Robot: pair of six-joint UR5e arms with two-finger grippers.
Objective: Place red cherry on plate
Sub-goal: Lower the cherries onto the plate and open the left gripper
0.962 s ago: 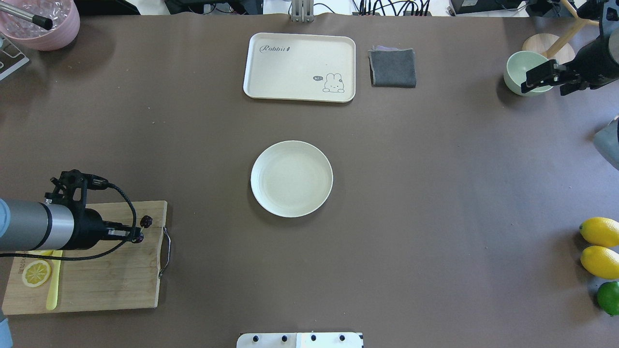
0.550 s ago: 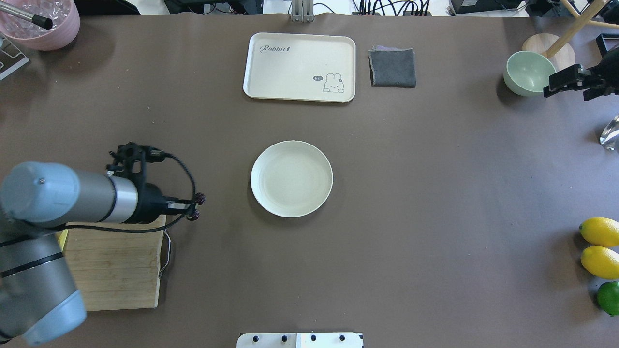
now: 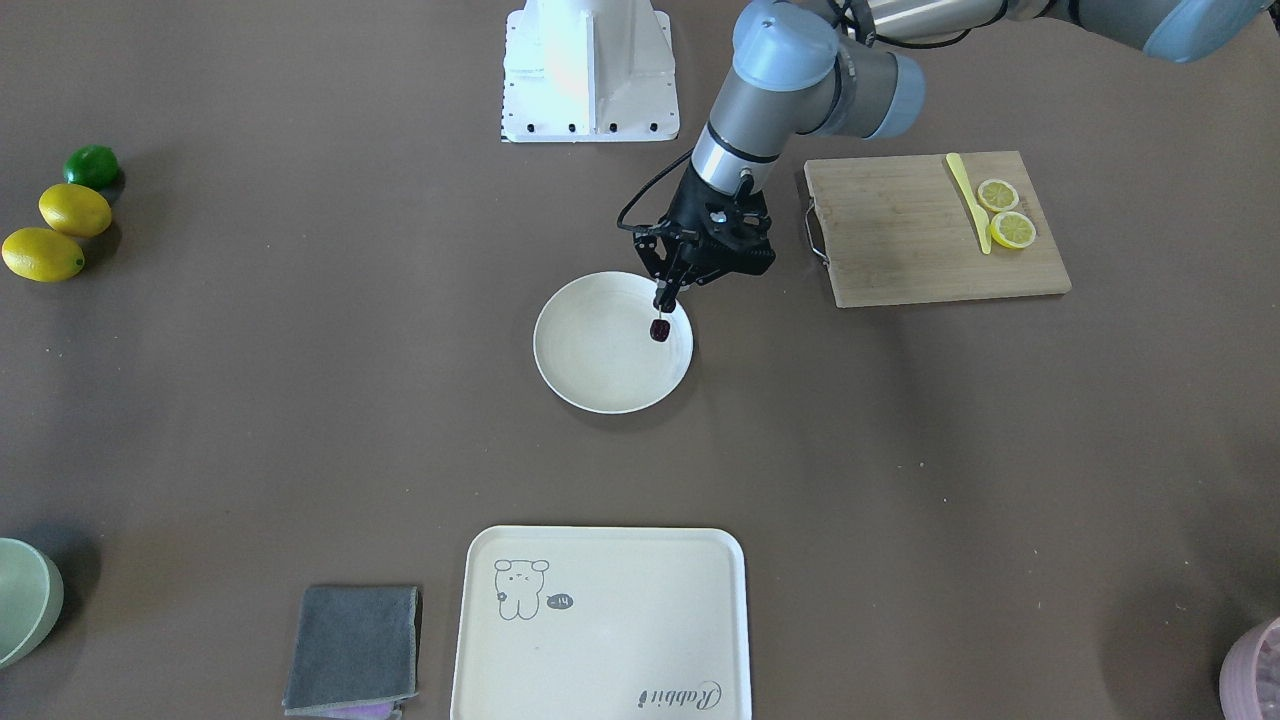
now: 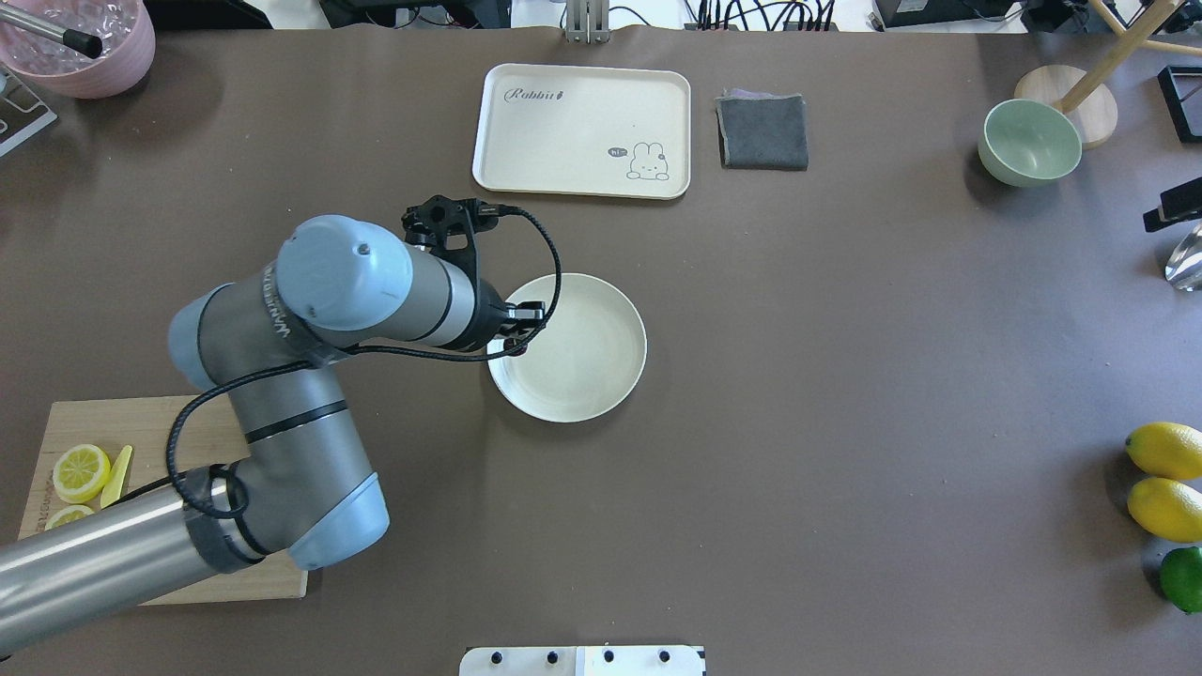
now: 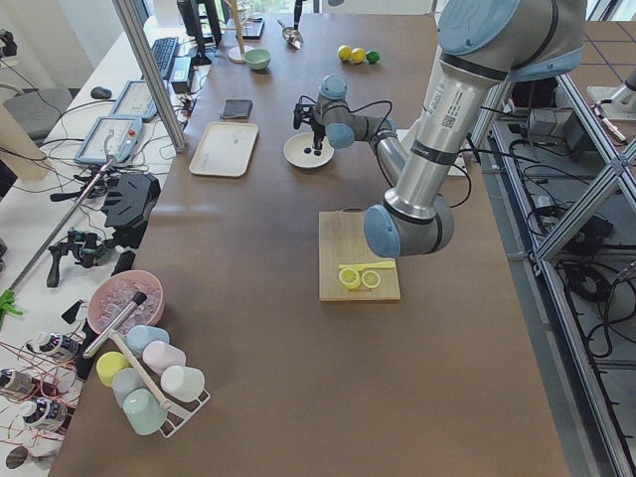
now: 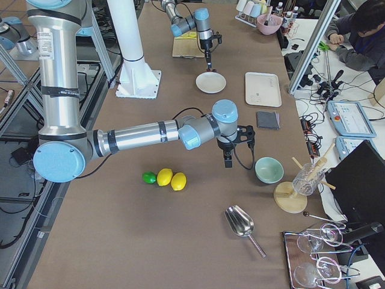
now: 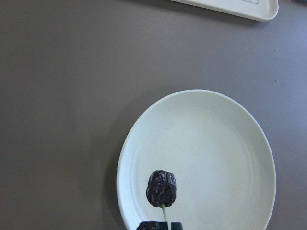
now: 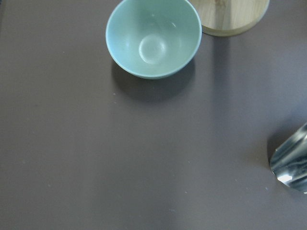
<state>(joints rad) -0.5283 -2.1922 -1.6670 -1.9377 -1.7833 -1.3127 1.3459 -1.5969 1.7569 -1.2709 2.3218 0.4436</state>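
Note:
The red cherry [image 3: 659, 330] is a dark pair on thin stems. It hangs from my left gripper [image 3: 665, 297], which is shut on the stems. In the left wrist view one cherry [image 7: 161, 188] dangles over the near part of the plate [image 7: 216, 143], and the second shows only at the bottom edge. The round cream plate [image 4: 601, 376] lies mid-table, and my left gripper [image 4: 518, 345] is over its left rim. Only a black part of my right gripper [image 4: 1172, 205] shows at the far right edge, near the green bowl. Its jaws are not visible.
A cream tray [image 4: 582, 122] and a grey cloth [image 4: 762, 131] lie at the back. A pale green bowl [image 4: 1028, 141] stands far right. Two lemons [image 4: 1164, 451] and a lime [image 4: 1181, 577] lie front right. A cutting board [image 3: 900, 230] holds lemon slices [image 3: 1005, 215].
My left arm lifted the cherry off the cutting board and carried it right to the plate's left rim. My right arm drew back to the right, away from the green bowl.

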